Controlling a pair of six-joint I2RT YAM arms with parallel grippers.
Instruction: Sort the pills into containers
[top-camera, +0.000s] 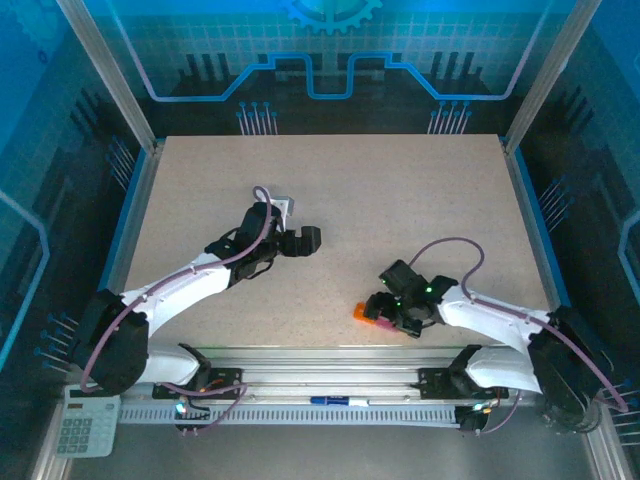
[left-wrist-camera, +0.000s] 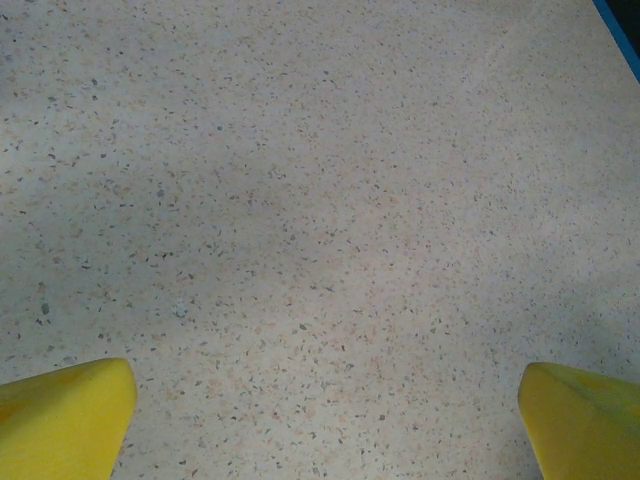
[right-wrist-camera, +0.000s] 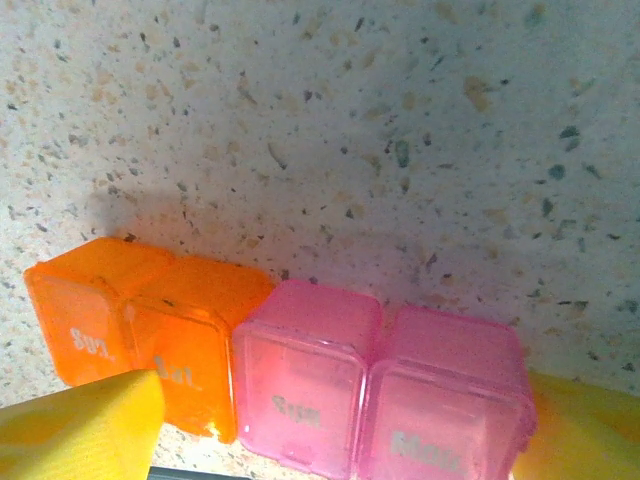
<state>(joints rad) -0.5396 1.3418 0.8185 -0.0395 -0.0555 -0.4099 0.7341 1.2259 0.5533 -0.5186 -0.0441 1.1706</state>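
Note:
The containers are a strip of joined square compartments lying on the speckled table, two orange on the left and two pink on the right, lids closed. My right gripper stands open over the strip. One yellow fingertip overlaps the orange end and the other sits beside the outer pink compartment. From above, the orange end pokes out left of the right gripper. My left gripper is open above bare table, its yellow fingertips wide apart. The pills are out of view.
A small white camera mount sits on the left wrist. A calculator and a blue pen lie off the table by the near rail. Aluminium posts and blue edging frame the tabletop.

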